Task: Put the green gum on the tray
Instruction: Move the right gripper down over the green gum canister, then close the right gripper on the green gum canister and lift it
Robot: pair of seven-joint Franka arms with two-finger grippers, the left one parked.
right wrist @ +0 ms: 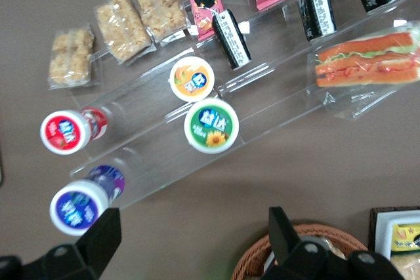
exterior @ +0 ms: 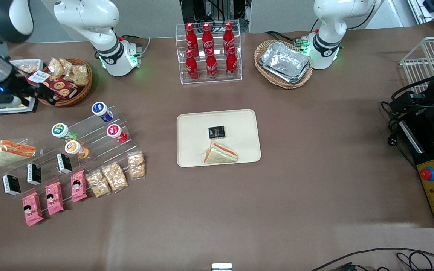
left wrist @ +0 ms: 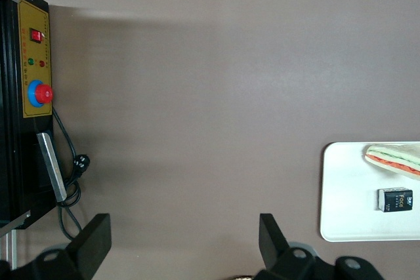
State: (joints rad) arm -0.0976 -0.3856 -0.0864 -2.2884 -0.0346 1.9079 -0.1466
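One green gum (right wrist: 210, 126) beneath open gripper (right wrist: 190, 237).

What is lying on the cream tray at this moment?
On the tray lie a small black packet and a wrapped sandwich. The green gum is not there; it sits on the clear stepped stand. The gripper is open above that stand.

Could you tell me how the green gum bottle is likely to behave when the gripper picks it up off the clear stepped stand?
The green gum is a small cylinder with a round lid, so it would probably roll if knocked over. Its smooth lid may slip in a loose pinch. The orange-lidded bottle stands close beside it and could get nudged. The gripper, open, hovers above the stand.
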